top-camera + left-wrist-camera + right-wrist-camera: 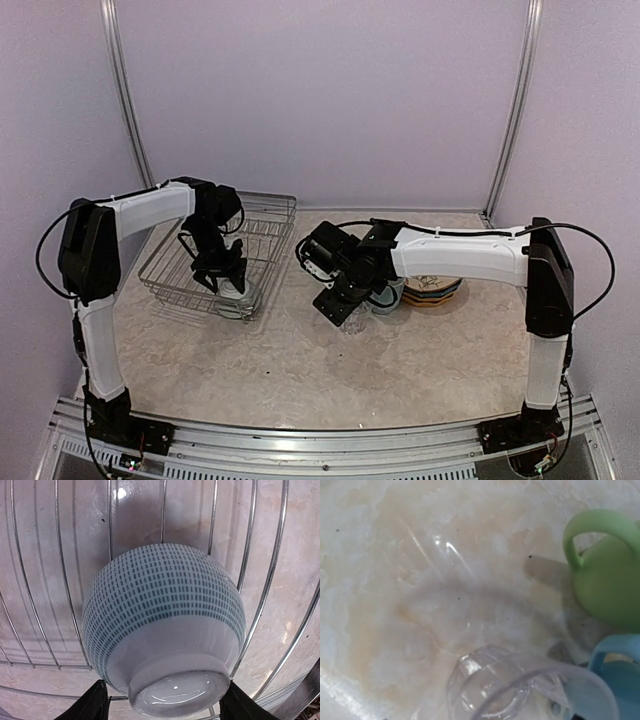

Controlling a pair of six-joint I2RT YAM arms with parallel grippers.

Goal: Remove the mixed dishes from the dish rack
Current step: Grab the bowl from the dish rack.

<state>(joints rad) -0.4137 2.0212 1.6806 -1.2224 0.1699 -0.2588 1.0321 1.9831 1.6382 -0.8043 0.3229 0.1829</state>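
The dish rack is a silver wire basket at the back left, and its wires fill the left wrist view. A small white bowl with blue dashes lies bottom-up in the rack's near corner. My left gripper straddles its foot, a black finger against each side. My right gripper hovers low over the table; its fingers are outside the wrist view. Right under that camera sits the clear glass, beside the light blue cup and the light green mug.
A stack of plates lies on the table under my right forearm, just right of the cups. Purple walls with metal posts close off the back and both sides. The marbled tabletop runs to the front rail.
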